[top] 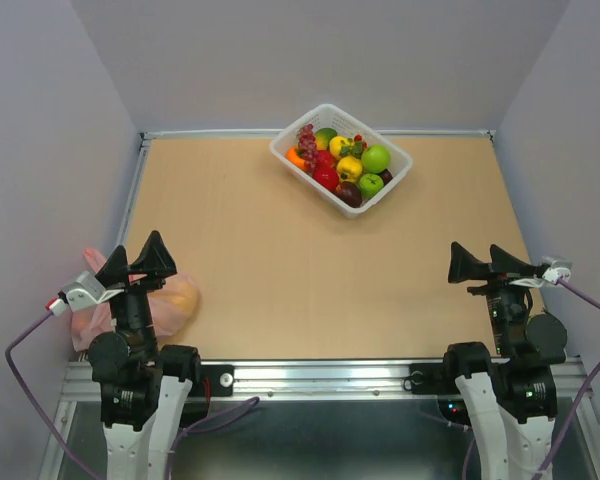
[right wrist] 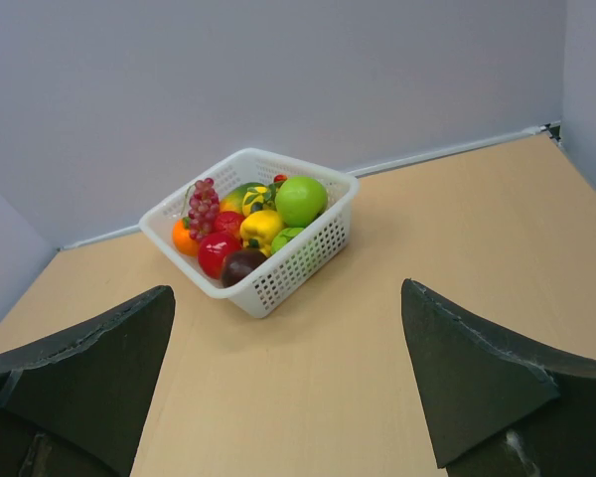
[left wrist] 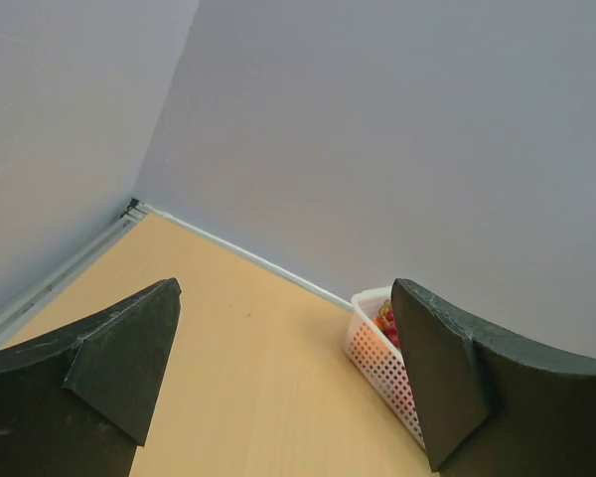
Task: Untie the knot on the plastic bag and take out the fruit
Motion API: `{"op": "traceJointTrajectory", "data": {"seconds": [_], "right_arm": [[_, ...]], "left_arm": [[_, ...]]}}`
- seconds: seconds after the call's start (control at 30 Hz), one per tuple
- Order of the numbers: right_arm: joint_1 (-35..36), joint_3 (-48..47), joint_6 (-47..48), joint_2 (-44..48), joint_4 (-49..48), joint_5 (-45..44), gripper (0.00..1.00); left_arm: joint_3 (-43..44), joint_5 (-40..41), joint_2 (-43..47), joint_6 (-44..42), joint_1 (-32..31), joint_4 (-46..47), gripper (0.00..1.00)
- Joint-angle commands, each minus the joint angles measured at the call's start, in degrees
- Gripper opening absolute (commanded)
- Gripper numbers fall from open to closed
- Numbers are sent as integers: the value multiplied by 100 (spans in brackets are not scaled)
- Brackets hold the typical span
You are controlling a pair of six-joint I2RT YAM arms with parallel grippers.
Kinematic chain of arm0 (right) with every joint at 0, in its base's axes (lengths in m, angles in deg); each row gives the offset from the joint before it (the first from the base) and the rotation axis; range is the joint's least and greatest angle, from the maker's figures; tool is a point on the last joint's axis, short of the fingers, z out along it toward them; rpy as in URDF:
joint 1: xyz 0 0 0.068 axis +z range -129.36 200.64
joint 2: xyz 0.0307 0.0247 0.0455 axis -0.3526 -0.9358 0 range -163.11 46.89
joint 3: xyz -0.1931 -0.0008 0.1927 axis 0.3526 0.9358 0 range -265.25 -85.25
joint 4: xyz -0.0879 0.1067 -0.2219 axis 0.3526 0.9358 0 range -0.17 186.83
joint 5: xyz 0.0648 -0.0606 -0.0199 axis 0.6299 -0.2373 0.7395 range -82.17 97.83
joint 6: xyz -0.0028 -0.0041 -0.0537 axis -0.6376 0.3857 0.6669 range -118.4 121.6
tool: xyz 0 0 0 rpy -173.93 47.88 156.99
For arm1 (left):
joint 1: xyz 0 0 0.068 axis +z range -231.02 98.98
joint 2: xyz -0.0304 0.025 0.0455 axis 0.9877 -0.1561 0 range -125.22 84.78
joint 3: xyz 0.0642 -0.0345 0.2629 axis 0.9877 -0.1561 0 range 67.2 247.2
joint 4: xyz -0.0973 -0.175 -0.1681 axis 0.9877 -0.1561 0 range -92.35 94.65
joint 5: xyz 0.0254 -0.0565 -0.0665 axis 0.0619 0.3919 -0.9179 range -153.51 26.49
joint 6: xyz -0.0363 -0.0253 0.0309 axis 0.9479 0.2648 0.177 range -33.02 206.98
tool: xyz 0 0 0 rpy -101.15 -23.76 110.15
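- Top external: left gripper (top: 140, 262) jaws apart, empty; plastic bag (top: 88, 320) directly beneath it, partly hidden.
- Right gripper (top: 490, 263): jaws apart, empty; plastic bag well to its left.
- Risk: knot unseen; a blind grab may tear the plastic bag.

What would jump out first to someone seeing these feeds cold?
The white basket heaped with bright fruit, near the middle of the table's far edge. Next, the pink plastic bag at the near-left corner, a yellowish fruit visible at its right end.
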Motion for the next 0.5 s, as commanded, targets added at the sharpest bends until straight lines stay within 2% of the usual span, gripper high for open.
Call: {"op": "traceJointTrajectory", "data": {"seconds": [0.0,0.17,0.47], "right_arm": [[14,-50,49,27,-276,11,100],[6,3,23,27,-276,55,100],[67,30,-48,27,-267,20,100]], "left_arm": [[108,151,963,29,40,142,99],[100,344,919,134,40,124,99],[564,599,-2,609,40,-570,99]]}}
